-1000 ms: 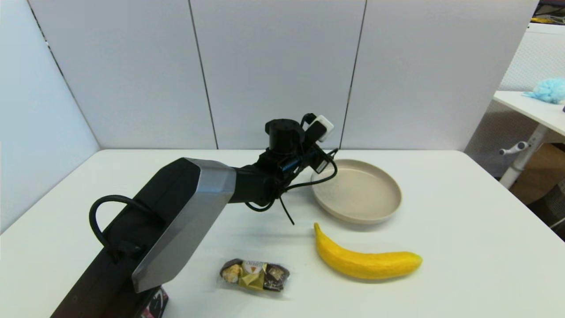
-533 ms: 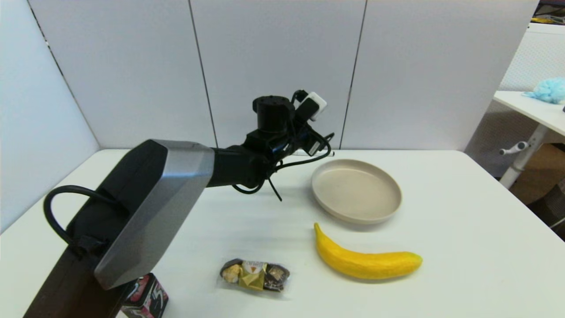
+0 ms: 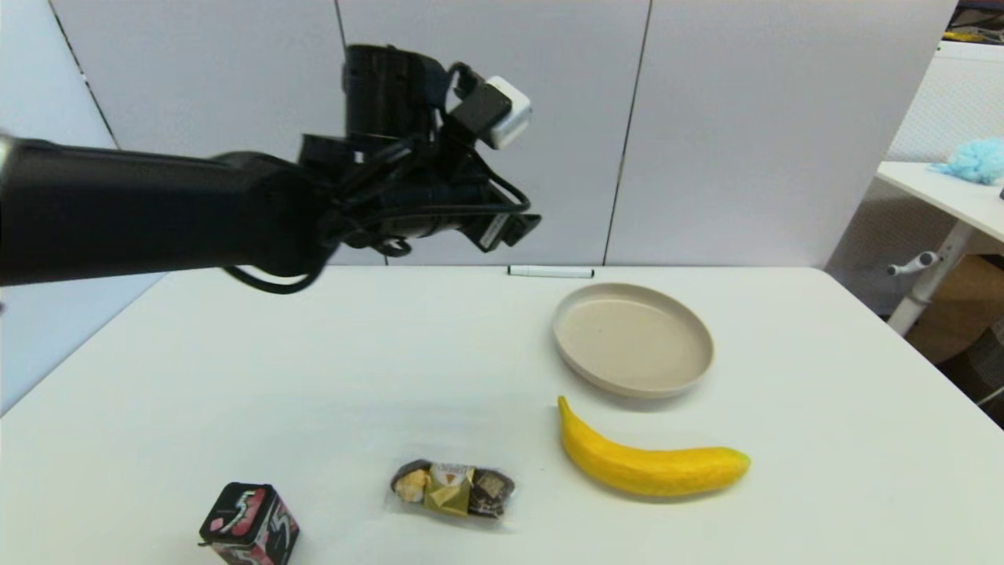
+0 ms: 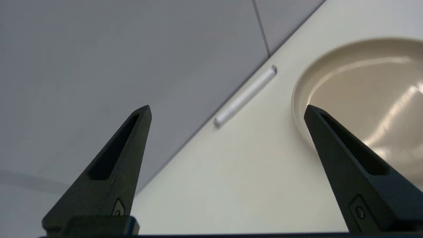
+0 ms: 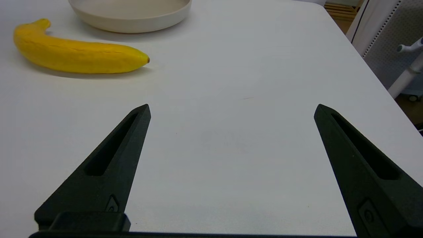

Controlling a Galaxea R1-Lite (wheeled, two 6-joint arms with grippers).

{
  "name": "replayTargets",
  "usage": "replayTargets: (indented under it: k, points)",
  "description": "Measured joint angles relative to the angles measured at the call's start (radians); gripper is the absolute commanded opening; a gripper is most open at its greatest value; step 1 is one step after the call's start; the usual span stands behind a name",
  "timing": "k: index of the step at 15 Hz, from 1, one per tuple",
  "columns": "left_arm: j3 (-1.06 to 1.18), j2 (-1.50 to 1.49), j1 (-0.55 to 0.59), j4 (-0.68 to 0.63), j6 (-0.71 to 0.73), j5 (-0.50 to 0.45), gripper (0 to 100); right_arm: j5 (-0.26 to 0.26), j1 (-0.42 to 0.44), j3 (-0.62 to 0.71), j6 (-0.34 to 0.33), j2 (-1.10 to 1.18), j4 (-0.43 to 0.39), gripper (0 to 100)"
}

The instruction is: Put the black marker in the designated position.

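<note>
Black marker lying flat along table's far edge, just beside plate. Left gripper high above, fingers spread, empty (right gripper parked, also spread). Best lowered squarely across barrel, clear of plate rim.

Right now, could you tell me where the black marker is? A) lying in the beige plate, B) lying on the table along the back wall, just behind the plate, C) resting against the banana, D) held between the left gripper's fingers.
B: the black marker lies flat on the white table at the foot of the back wall, behind the beige plate, while the left gripper hangs open and empty above it.
</note>
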Motion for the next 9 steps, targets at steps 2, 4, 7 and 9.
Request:
replayTargets:
  k: [2,4,7,9]
  points:
    - [0.155,-0.203,0.011,0.091,-0.003,0.033,100,0.000,0.000,0.000,0.000,0.000,0.000,100]
    - [0.324,-0.410,0.031,0.152,-0.007,0.049,100,0.000,0.000,0.000,0.000,0.000,0.000,100]
    - [0.590,-0.723,0.086,0.194,-0.047,0.059,100,0.001,0.000,0.000,0.000,0.000,0.000,100]
    - [0.755,-0.921,0.127,0.194,-0.084,0.060,100,0.000,0.000,0.000,0.000,0.000,0.000,100]
